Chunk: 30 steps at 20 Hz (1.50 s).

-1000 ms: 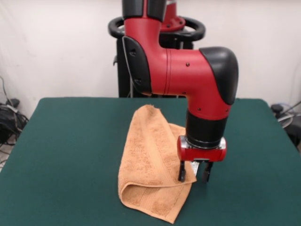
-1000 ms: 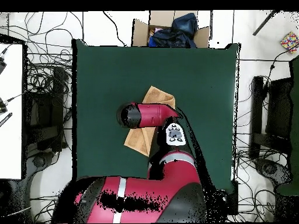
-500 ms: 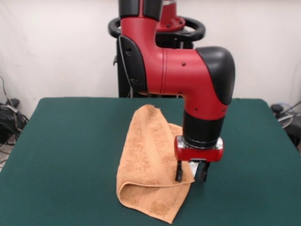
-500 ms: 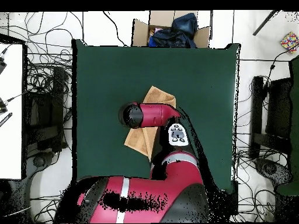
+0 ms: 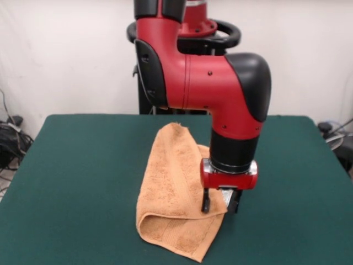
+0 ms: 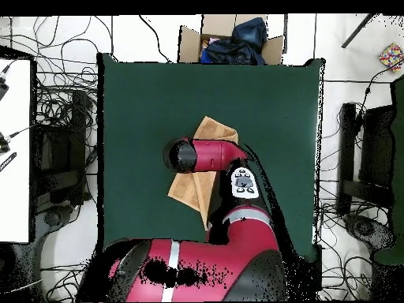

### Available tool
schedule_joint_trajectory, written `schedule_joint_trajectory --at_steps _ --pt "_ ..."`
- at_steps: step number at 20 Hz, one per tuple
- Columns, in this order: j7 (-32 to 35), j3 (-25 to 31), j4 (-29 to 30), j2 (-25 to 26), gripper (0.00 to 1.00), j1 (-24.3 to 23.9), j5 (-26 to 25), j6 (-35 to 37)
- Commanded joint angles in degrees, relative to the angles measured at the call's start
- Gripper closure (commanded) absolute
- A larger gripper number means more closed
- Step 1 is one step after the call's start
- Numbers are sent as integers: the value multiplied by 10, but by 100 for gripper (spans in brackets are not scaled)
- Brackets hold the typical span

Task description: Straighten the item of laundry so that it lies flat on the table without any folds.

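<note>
Seen from the front, the orange-tan towel (image 5: 174, 193) lies folded over on itself near the middle of the green worktop (image 5: 77, 176), a doubled fold at its near end, and the claw (image 5: 219, 203) stands with its two black fingers apart, one finger at the towel's right edge. From overhead, the arm's wrist covers the towel's (image 6: 189, 188) middle, and the claw itself is hidden.

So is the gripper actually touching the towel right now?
Cannot tell. In the front view the open gripper straddles the folded towel's right edge, one finger overlapping the cloth, but contact isn't plain. Overhead, the arm hides it.
</note>
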Motion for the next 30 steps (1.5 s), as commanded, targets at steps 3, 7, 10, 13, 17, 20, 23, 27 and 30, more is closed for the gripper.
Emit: schedule_joint_trajectory --at_steps 3,7,10,13,17,20,23,27,30 --pt "62 15 20 -13 0 -13 11 42" --pt "62 15 19 -12 0 -12 10 44" --pt "64 15 24 -15 0 -11 10 41" --pt "65 14 24 -13 0 -11 9 39" --pt "65 12 22 -13 0 -11 9 42" --pt "67 9 20 -12 0 -8 9 44" --pt "67 7 19 -12 0 -6 8 44" --pt "67 9 19 -11 0 -6 8 44" --pt "72 7 25 -13 0 -3 10 43"
